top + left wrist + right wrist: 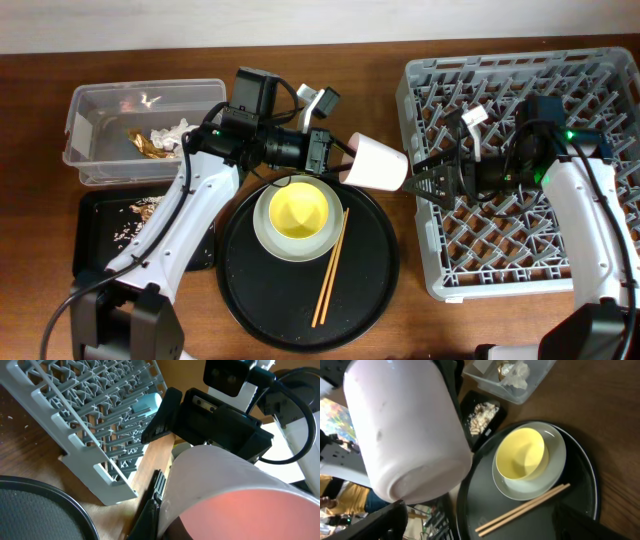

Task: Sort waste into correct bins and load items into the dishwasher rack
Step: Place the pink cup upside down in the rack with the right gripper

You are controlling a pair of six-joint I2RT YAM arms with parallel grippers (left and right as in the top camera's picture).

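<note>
- Left gripper [342, 160] of mine is clamped on the pink cup [378, 165], its fingers pinching the cup at the rim end.
- I hold that cup on its side, base pointing toward the dishwasher rack [500, 260], over the gap between the round black tray [270, 300] and the rack's left edge.
- My right gripper [418, 183] has its jaws spread wide and grips nothing; it sits over the rack's left side, just beside the cup's base.
- From my right wrist, the cup's base fills the upper left of the view, while my two fingers [382, 520] show only in the bottom corners, so the cup is not between them there.
- From my left wrist I can see a light-blue cup [146, 404] already among the rack's pegs.
- On the round black tray, the yellow bowl [297, 212] sits inside the plate [300, 252].
- Both chopsticks [331, 268] lie side by side on that tray, just right of the plate, slanting from upper right to lower left.
- Crumpled tissues [178, 128] and the gold wrapper [148, 143] lie in the clear tub [95, 110] at the table's [40, 60] far left.
- Just in front of the tub, the black rectangular tray [95, 250] holds tan food scraps [135, 215]; my left arm crosses over its right part.
</note>
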